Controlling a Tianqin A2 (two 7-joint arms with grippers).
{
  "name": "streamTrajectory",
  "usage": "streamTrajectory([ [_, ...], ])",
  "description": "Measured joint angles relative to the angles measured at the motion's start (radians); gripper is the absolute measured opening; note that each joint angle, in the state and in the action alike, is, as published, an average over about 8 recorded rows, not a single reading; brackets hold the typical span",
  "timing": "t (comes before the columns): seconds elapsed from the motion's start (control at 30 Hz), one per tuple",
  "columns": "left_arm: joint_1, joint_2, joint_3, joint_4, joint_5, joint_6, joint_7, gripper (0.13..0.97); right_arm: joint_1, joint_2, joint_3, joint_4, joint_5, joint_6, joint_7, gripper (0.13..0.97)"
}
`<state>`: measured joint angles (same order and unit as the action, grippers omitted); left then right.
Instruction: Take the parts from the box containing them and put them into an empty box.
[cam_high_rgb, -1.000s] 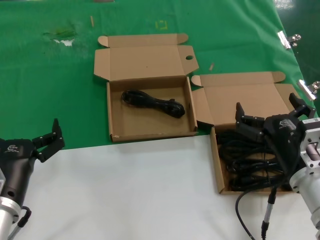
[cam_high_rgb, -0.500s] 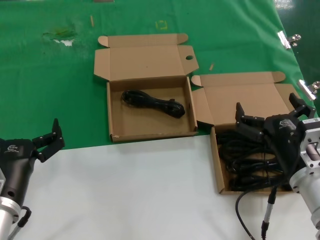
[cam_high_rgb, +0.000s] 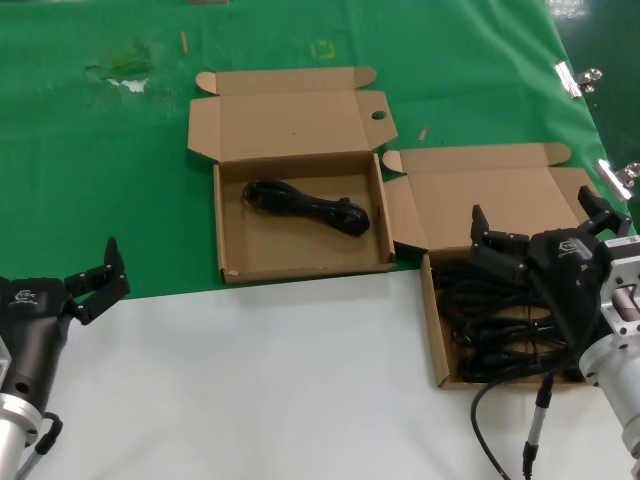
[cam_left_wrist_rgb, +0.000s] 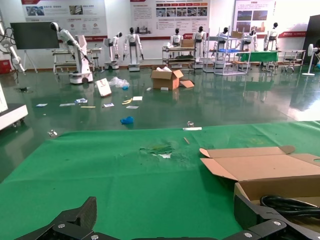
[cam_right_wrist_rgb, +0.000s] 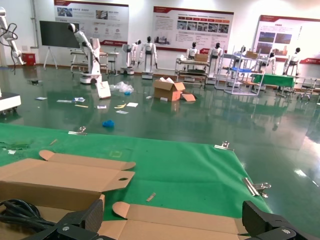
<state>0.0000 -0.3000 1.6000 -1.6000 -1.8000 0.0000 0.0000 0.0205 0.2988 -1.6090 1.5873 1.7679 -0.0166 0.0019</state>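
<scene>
Right end effector (cam_high_rgb: 540, 232), spread wide and empty, hovers above black coiled rubbery cables (cam_high_rgb: 490, 325) in the brown cardboard carton (cam_high_rgb: 432, 330) at the bench's right edge; left end effector (cam_high_rgb: 95, 280) open, idle.

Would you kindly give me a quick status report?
Right end effector open over full box. Left end effector open, parked aside. One cable in other box. Nothing obstructing.

You get even, bright overhead light, soft shadows inside each box (cam_high_rgb: 300, 215), and glare on the polished floor (cam_right_wrist_rgb: 210, 125) (wrist views).
</scene>
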Motion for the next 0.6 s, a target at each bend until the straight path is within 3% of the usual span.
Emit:
streamTrajectory([
  [0.6, 0.0, 0.0, 0.0, 0.0, 0.0, 0.0, 0.0, 0.966, 0.0, 0.0, 0.0, 0.0, 0.0, 0.0, 0.0, 0.966],
])
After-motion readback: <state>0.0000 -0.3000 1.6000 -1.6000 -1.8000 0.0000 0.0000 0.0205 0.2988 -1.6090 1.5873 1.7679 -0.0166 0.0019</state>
